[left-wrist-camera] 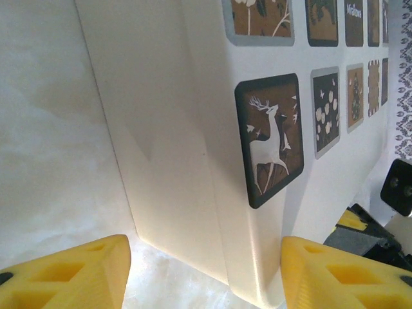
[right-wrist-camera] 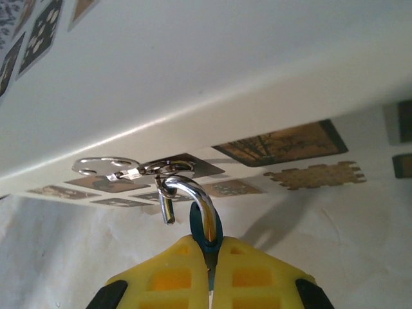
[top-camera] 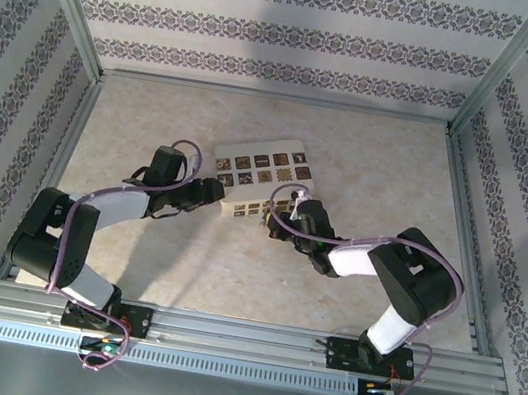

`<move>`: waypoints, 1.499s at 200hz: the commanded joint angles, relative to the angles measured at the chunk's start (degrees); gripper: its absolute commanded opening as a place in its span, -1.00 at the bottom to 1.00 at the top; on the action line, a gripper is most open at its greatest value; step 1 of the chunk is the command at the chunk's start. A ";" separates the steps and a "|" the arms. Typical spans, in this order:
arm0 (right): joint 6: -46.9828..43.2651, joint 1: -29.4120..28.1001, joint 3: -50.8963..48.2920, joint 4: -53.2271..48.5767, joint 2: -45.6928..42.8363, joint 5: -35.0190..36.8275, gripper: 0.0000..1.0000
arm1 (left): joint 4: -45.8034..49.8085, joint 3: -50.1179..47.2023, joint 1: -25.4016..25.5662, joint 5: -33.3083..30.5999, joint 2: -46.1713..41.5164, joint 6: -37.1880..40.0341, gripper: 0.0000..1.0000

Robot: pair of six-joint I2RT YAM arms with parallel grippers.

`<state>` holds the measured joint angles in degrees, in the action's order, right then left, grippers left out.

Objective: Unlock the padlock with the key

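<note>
Right end effector [right-wrist-camera: 209, 246] is pinching, fingers together, the small blue body of the padlock [right-wrist-camera: 207, 219]. Left end effector [left-wrist-camera: 205, 273] is waiting with its fingers apart, straddling the left-end corner of the cream block [top-camera: 263, 172]; whether either finger is touching it I cannot tell.

The block is lying slanted near the middle of the counter [top-camera: 381, 166]. The padlock is hanging at the block's near long side, its silver shackle hooking through a metal loop [right-wrist-camera: 168, 168] on that face. One leg of the shackle is ending free beside the body, so I am judging the lock to be sprung or nearly so. The fingers are hiding whether the key is sitting in the body.

To do this well, the left side should be closing on the block to brace it. The right should be turning gently along the shackle's curve rather than tugging, or the block may be dragging along with it.

Patterned walls [top-camera: 271, 32] are boxing in the counter on three sides. The two arms are working close together at the block's near edge, leaving little swing room. A silver split ring [right-wrist-camera: 106, 165], linked to the loop, is lying just left of the shackle and could be snagging its free end.
</note>
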<state>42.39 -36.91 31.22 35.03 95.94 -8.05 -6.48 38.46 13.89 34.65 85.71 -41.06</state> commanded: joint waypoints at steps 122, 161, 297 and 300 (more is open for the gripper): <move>6.74 -8.12 23.77 -53.86 1.79 29.99 -0.98 | 4.34 -1.81 5.36 -7.24 -1.44 -3.40 0.22; 8.00 -9.21 27.27 -58.07 5.50 31.92 -0.89 | 3.21 -2.11 5.72 -7.36 -0.78 -3.78 0.23; -2.52 -11.48 13.04 -53.96 -19.20 27.19 0.30 | 4.71 -0.68 5.77 -7.61 -1.71 -3.09 0.23; -3.70 -11.07 12.20 -53.38 -20.42 26.19 0.31 | 4.82 -0.60 5.77 -7.58 -1.76 -3.05 0.23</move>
<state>45.80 -48.99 48.58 -20.60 83.09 21.15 -3.75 36.97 18.81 27.77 84.66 -44.23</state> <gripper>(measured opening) 0.620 0.613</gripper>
